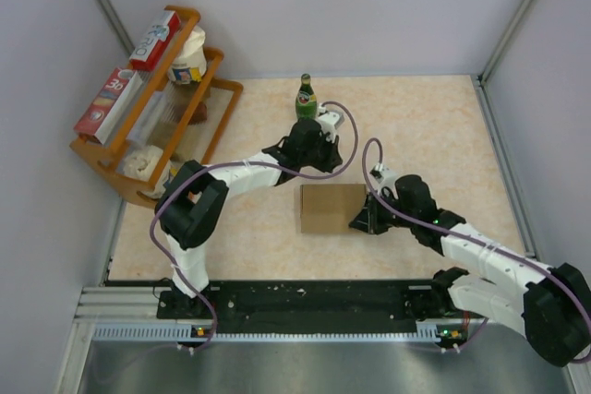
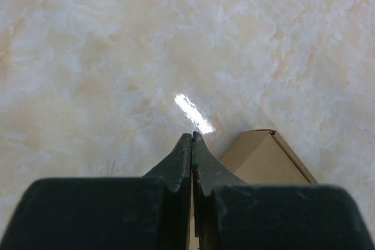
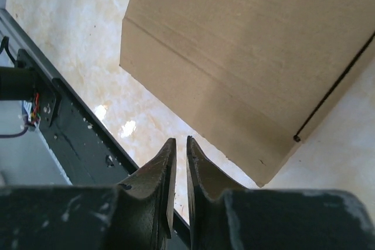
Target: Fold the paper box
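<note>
The paper box [image 1: 332, 208] is a closed plain brown carton lying flat on the marble table, mid-way between the arms. My left gripper [image 1: 297, 165] hovers just beyond the middle of its far edge. In the left wrist view the left gripper [image 2: 192, 134] is shut with nothing in it, and the box corner [image 2: 263, 159] shows to its right. My right gripper [image 1: 359, 223] sits at the box's right near corner. In the right wrist view the right gripper [image 3: 179, 140] is shut to a thin gap and empty, just short of the box's side [image 3: 252, 45].
A green bottle [image 1: 306, 97] stands behind the left gripper. A wooden rack [image 1: 138, 126] at the far left holds red-and-white printed boxes and a cup. The black base rail [image 1: 305, 300] runs along the near edge. Grey walls enclose the table.
</note>
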{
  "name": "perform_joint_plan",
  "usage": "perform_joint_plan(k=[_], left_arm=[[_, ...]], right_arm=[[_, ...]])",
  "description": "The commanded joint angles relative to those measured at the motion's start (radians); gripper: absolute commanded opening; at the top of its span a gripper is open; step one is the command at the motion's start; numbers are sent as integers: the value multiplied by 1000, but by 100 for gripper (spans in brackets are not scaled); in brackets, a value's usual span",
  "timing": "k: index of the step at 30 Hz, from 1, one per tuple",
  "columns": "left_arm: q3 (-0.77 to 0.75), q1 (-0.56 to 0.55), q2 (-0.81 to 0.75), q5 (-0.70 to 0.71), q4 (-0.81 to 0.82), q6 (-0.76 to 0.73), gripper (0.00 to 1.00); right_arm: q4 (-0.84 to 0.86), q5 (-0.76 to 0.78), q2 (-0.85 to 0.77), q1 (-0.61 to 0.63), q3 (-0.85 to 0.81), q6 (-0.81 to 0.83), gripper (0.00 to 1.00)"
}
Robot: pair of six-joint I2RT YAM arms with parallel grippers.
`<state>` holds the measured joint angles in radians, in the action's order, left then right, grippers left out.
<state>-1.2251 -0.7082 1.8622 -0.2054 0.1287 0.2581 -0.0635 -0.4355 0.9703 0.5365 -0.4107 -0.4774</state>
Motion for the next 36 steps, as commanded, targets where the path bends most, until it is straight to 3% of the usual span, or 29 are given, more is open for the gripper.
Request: perform_joint_plan(k=[1, 5, 21, 36], left_arm=[[-56, 16, 48, 4, -23, -11, 0], [-44, 30, 69, 63, -55, 12, 0], [134, 44, 26, -23, 12, 84, 0], [326, 44, -87, -37, 66, 128, 0]], right_arm=[[56, -23, 44, 43, -27, 23, 11], [114, -6, 70, 56, -20, 5, 8], [192, -11, 185, 77, -42, -4, 3], [143, 64, 212, 86, -37, 5, 1]])
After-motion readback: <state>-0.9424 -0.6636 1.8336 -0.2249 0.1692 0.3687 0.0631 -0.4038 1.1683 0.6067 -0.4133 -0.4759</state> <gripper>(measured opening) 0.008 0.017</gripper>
